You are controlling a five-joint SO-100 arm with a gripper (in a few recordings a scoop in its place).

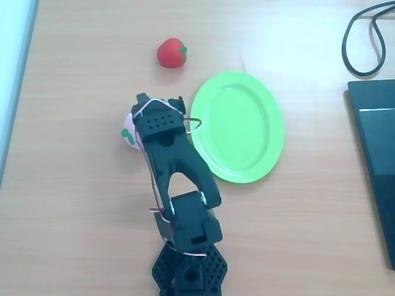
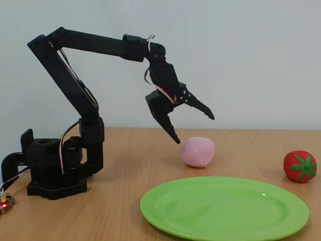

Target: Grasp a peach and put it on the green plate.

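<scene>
In the fixed view the arm's black base (image 2: 55, 168) sits at the far left of the wooden table (image 2: 125, 211). From it the lower link rises and leans left, the upper link runs nearly level to the right, and the wrist bends down so the gripper (image 2: 194, 128) hangs in the air, tips pointing down and to the right. Its two fingers are spread wide: one long pointed finger (image 2: 168, 123) reaches down toward the table, the other (image 2: 200, 107) sticks out to the right, higher up. Nothing is between them.

Just right of the lower fingertip and below it lies the peach (image 2: 197, 151), resting on the table, pale pink, not touched by the gripper as far as this view shows. In the overhead view the peach (image 1: 128, 129) peeks out at the left edge of the arm's black wrist, with a bit of green leaf showing, and most of it is hidden under the arm.

The green plate (image 2: 225, 210) lies flat on the table nearer the camera in the fixed view, apart from the peach. In the overhead view the plate (image 1: 247, 123) is just right of the gripper.

Furthest right in the fixed view stands a red fruit (image 2: 300, 166) with a green stem.
</scene>
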